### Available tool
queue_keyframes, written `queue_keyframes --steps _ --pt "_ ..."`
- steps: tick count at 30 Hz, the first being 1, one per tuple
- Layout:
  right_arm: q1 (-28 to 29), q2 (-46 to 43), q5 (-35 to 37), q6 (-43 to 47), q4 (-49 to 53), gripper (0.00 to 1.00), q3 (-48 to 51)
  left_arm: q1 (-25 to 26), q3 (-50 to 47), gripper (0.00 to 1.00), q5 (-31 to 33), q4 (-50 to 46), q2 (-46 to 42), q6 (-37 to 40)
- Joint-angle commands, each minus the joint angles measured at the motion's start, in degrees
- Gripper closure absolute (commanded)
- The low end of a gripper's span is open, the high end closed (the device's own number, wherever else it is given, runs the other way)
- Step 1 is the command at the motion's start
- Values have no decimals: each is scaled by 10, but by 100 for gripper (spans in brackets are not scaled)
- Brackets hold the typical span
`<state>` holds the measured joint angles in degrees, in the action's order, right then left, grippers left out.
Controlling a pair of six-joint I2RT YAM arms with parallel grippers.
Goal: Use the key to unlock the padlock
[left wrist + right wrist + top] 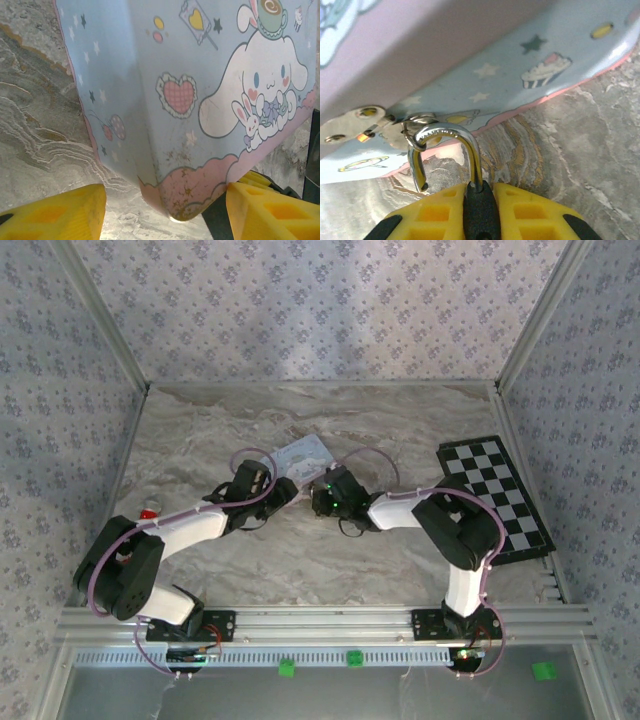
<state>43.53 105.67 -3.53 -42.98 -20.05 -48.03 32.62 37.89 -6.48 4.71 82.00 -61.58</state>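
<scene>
My right gripper (480, 194) is shut on the small black padlock (480, 212), its yellow fingers (435, 215) pressed against both sides of the body. The silver shackle (447, 132) hooks through a ring on the hasp of the pale blue cartoon tin (495, 65). The shackle's left leg ends free outside the body. My left gripper (165, 200) stands open round a lower corner of the tin (200, 100); the right finger (265, 210) touches it and the left finger (60, 215) is apart. From above, both grippers meet at the tin (305, 455). The key is out of view.
A black and white checkerboard (497, 495) lies at the right of the marble table (400, 560). A small red object (148, 512) sits by the left wall. Patterned walls close in the back and both sides.
</scene>
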Motion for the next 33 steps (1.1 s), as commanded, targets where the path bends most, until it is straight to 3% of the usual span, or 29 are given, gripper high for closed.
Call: queue_keyframes --steps 1,10,24,33 --pt "-20 15 -119 -80 -55 86 53 0 20 35 -13 19 13 -9" --pt "-39 13 -109 -161 -154 89 94 35 48 35 -14 29 50 -18" --pt "-56 20 -89 -238 -287 93 124 47 56 36 0 33 63 -31" --pt "-63 4 -59 -230 -266 93 120 45 59 35 3 37 77 -31"
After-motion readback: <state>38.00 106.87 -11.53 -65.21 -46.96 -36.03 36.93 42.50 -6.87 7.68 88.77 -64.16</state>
